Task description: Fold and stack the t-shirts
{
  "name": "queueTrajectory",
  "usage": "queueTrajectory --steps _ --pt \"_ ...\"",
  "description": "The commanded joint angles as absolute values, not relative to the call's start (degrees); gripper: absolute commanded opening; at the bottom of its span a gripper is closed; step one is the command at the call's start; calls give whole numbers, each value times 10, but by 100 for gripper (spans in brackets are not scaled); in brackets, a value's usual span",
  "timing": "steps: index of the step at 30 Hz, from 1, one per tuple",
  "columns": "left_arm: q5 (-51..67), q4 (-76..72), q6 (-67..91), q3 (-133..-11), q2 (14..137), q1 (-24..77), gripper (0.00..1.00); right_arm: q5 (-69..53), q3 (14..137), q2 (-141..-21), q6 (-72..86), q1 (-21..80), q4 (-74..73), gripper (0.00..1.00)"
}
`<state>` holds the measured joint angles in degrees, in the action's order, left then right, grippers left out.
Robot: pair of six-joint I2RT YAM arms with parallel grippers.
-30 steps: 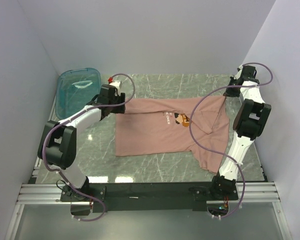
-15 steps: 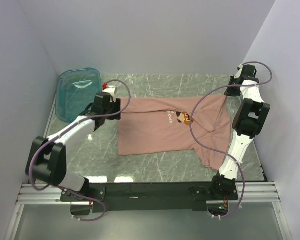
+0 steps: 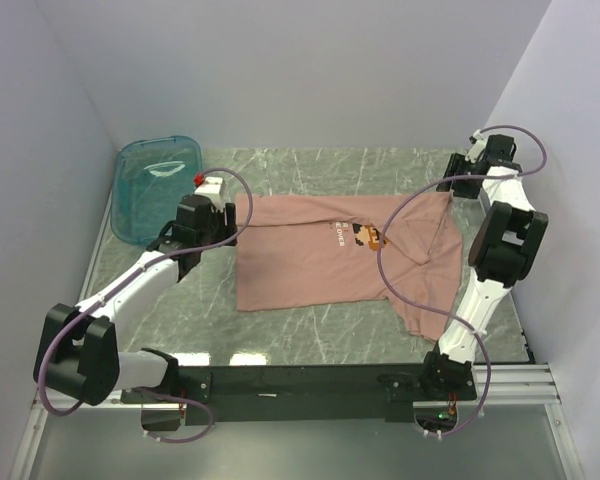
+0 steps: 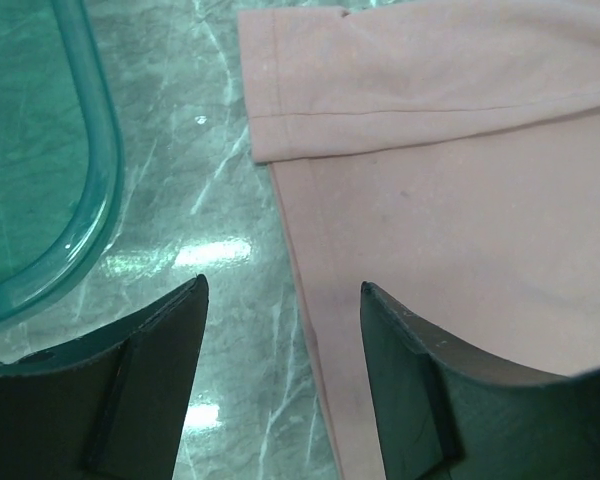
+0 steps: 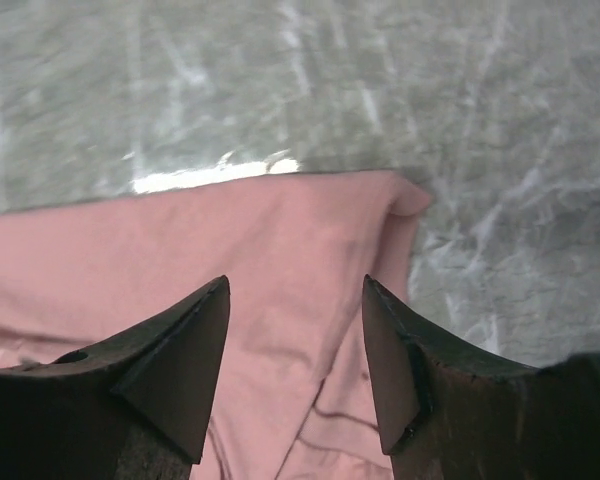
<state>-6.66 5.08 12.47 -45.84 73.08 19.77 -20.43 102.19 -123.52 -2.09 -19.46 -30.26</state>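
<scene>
Since 1 second back: left arm drawn away to the left, so its tool (image 4: 282, 290) is now off the hem corner of the t-shirt (image 3: 320, 265). Right tool (image 5: 295, 288) has parted its jaws and let go of the far-right corner of the cloth. Shirt's left edge sits slightly further right than before.

Left tool: jaws well apart, nothing between them. Wrist view puts it above the shirt's left hem line, 1 finger over the bare marble surface (image 3: 310, 335), the other over pink cloth. Rim of the teal tub (image 3: 158, 185) is just to its left.

Right tool: jaws apart, holding nothing. Shirt corner lies on the surface below the gap. The tips are clear of the cloth.

T-shirt: spread on the surface between the 2 arms, print (image 3: 364, 236) facing up. Left sleeve folded in over the body along the far edge. Right side rumpled, a flap trailing toward the near right. Tub in the far-left corner, apart from the shirt.
</scene>
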Motion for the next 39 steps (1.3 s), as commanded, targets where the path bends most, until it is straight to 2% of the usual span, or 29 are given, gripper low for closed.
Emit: queueTrajectory --steps 1,6,10,12,16,19,20,24,25,39 --pt "-41 10 116 -463 740 203 67 -271 996 -1173 -54 -185 -286 63" --pt "-34 4 120 -472 760 209 67 -364 963 -1152 -140 -158 -319 63" --pt "-23 4 122 -475 776 211 66 -421 955 -1144 -264 -111 -423 62" --pt "-20 4 126 -485 793 212 66 -415 949 -1136 -334 -85 -453 61" --pt "-18 4 138 -511 824 214 63 -345 931 -1127 -348 -13 -444 59" --pt "-15 4 148 -518 839 216 61 -327 973 -1154 -298 17 -453 50" --pt "-18 4 152 -518 839 218 61 -317 986 -1164 -280 29 -454 39" --pt "-25 5 157 -506 822 220 61 -287 1064 -1223 -208 54 -454 18" --pt "-28 9 158 -499 817 220 61 -277 1073 -1230 -191 57 -452 15" --pt "-46 24 192 -422 715 220 61 -184 1147 -1317 -187 118 -462 12"
